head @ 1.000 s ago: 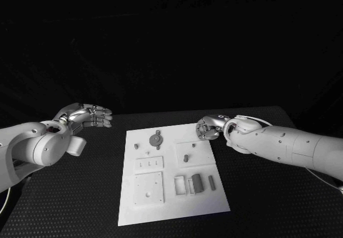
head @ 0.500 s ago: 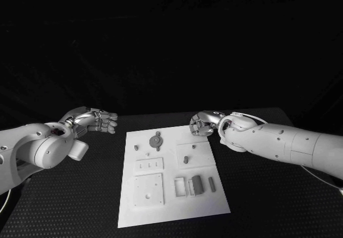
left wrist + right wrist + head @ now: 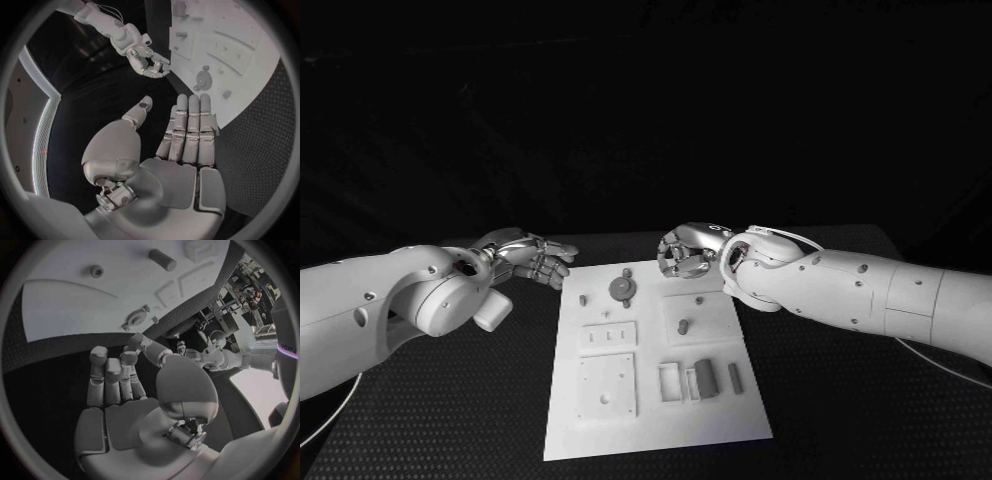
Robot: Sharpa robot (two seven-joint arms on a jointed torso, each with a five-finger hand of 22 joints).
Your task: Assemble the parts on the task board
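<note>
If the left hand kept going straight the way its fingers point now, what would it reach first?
Probably the task board. In the left wrist view the left hand is empty, fingers straight, aimed at the board's near edge close to the round grey part. The right hand sits off that line. Depth is unclear.

Your robot's arms are smooth white shells with dark round screw holes; left hand (image 3: 528, 256) and right hand (image 3: 687, 251) are segmented silver metal, palms flat-plated.
</note>
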